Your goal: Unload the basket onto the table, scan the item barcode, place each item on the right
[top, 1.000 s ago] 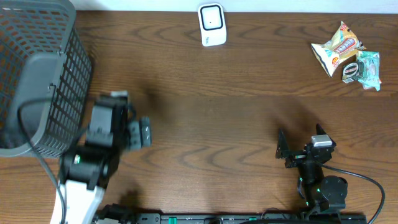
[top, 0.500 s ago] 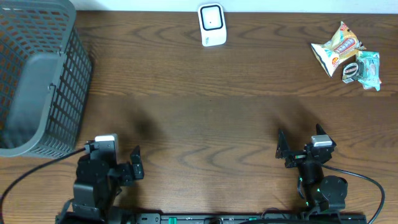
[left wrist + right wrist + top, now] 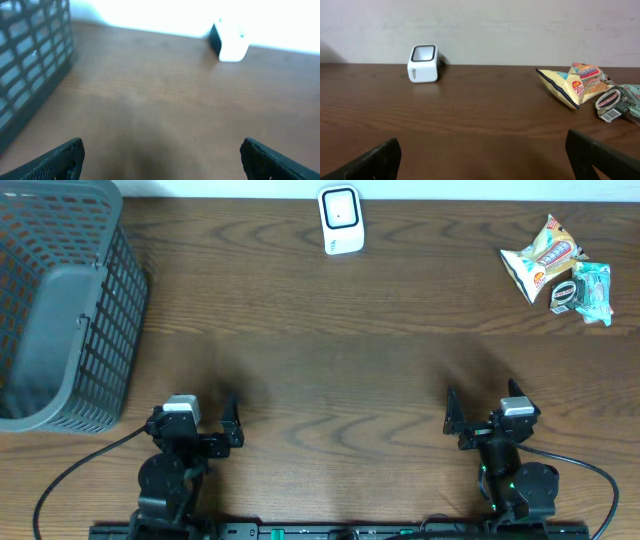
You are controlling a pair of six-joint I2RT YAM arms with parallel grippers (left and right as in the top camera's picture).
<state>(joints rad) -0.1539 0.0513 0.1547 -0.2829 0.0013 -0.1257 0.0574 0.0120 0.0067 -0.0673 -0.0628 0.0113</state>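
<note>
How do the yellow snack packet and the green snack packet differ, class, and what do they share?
Colour: the yellow packet is yellow and white with red print; the green packet is pale green. Size: the yellow packet looks bigger than the green packet. Place: the yellow packet lies nearer the scanner, the green packet nearer the right edge of the table. Both lie side by side on that table.

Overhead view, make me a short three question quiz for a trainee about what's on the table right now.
1. True or false: the left gripper is shut.
2. Where does the white scanner stand? A: at the middle of the far edge of the table. B: between the two arms. C: at the near edge.
3. How many snack packets lie in the far right corner?
Key: 1 false; 2 A; 3 two.
</note>
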